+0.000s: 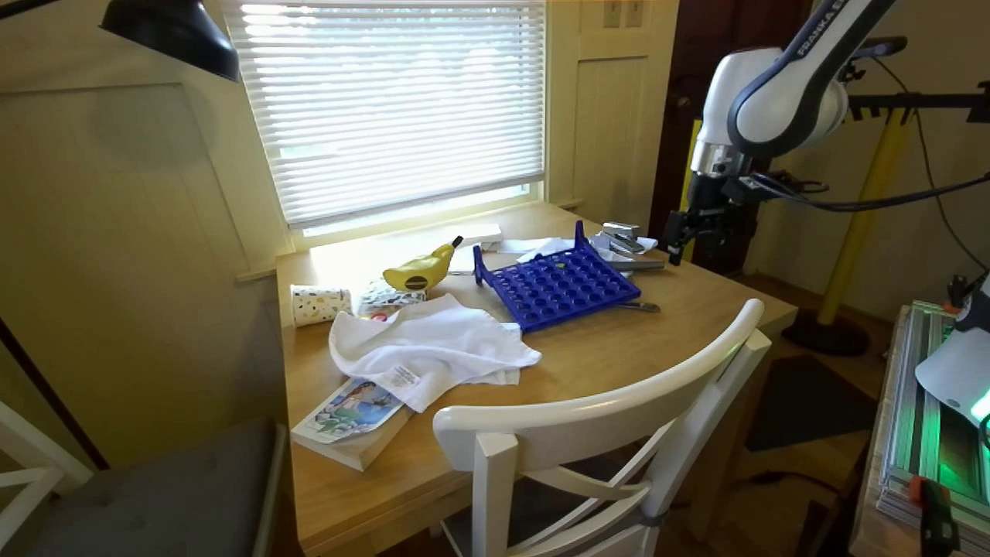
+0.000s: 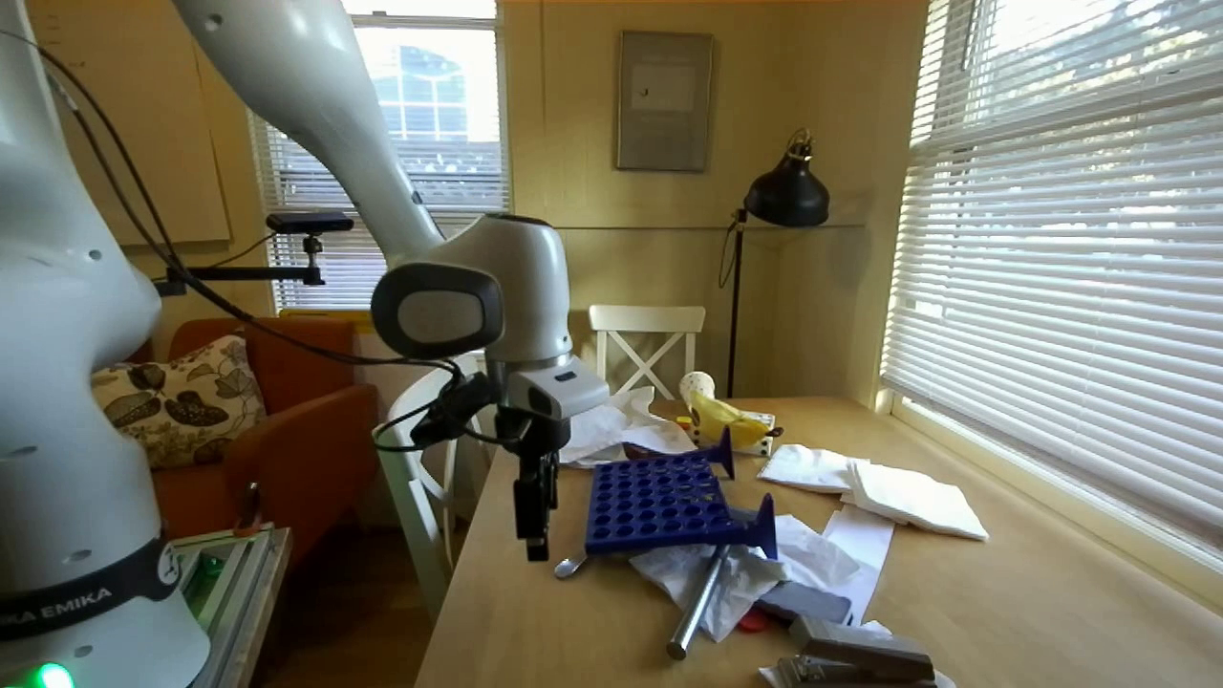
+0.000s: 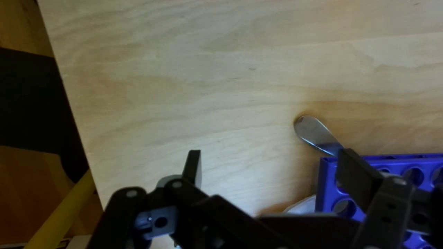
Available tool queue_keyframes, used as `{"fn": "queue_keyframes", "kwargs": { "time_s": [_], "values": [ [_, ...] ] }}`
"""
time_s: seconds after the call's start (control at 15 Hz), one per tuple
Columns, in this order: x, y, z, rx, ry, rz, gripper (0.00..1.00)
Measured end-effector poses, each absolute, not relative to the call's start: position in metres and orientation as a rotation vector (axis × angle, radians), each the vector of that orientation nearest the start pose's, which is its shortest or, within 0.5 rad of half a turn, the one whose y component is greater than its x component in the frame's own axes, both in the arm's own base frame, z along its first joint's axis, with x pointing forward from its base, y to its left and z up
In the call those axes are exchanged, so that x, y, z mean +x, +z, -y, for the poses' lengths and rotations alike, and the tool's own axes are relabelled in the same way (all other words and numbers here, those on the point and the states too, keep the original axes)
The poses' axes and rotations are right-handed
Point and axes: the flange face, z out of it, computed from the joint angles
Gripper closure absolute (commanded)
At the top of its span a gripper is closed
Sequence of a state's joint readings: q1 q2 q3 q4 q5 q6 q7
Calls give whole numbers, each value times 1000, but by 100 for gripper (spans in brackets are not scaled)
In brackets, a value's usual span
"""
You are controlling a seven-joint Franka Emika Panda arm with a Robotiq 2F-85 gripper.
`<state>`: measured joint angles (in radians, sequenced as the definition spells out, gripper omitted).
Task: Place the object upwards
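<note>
The object looks to be the blue grid board [image 1: 564, 290], a frame with rows of round holes and two end feet. It lies on its face on the table, not upright, with both feet at its window side. It also shows in an exterior view [image 2: 659, 502], and one corner shows in the wrist view [image 3: 324, 193]. My gripper [image 3: 270, 152] is open, its fingers wide apart with nothing between them. It hangs above the table beside the board, apart from it, in both exterior views [image 1: 675, 251] [image 2: 537, 545]. In the wrist view the right finger covers part of the board's corner.
A metal utensil handle [image 3: 313, 133] sticks out from under the board. A metal tube [image 2: 697, 602], crumpled paper [image 2: 812, 559] and a stapler [image 2: 860, 655] lie nearby. A white cloth [image 1: 433, 348], a banana plush [image 1: 421, 271], a cup [image 1: 319, 305] and a book [image 1: 356, 422] are farther along. A white chair [image 1: 603, 402] stands at the table's edge.
</note>
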<state>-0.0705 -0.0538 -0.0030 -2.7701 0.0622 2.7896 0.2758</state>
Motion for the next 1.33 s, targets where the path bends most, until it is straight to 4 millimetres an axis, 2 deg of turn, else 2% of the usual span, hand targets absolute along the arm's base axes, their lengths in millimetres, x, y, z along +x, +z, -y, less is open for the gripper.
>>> {"fn": "queue_keyframes", "kwargs": {
  "time_s": [0.2, 0.4, 0.67, 0.93, 1.13, 1.33],
  "values": [
    [401, 212, 15, -3056, -167, -628, 0],
    [409, 198, 9, -3062, -192, -650, 0],
    [409, 199, 11, -3056, -198, -666, 0],
    [417, 202, 17, -2966, -327, -810, 0],
    [424, 197, 16, -2917, -396, -882, 0],
    [431, 188, 9, -2896, -390, -921, 0]
  ]
}}
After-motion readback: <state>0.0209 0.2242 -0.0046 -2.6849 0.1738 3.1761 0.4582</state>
